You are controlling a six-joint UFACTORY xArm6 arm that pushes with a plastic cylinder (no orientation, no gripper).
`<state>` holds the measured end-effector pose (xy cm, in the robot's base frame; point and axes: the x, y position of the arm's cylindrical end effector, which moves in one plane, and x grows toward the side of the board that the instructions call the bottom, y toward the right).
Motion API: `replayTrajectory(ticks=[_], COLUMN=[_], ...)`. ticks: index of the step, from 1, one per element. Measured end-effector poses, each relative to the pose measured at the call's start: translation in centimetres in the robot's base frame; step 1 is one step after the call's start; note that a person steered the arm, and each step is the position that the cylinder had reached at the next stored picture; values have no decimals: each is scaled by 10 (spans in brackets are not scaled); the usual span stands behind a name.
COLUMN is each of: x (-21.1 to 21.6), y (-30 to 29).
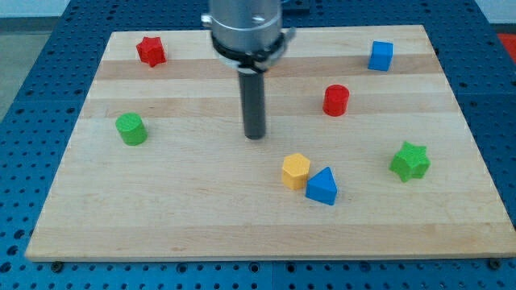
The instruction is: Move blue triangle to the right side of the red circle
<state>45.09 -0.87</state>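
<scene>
The blue triangle (322,187) lies on the wooden board (161,217) in the lower middle, touching the yellow hexagon (296,171) on its left. The red circle (336,100) stands above it, toward the view's top right. My tip (255,135) rests on the board near the middle, to the upper left of the yellow hexagon and the blue triangle, and to the left of and a little below the red circle. It touches no block.
A red star (151,51) is at the top left, a green cylinder (131,129) at the left, a blue cube (380,55) at the top right, a green star (409,161) at the right.
</scene>
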Motion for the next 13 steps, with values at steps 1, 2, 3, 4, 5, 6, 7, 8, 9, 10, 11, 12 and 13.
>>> replayTrajectory(ticks=[1,2,3,4,5,6,7,8,9,10,11,12,13], x=[1,3,3,13,49,67,91,104,165,167,168,167,167], y=[7,28,40,57,77,86,108,130,161,160,156,127,84])
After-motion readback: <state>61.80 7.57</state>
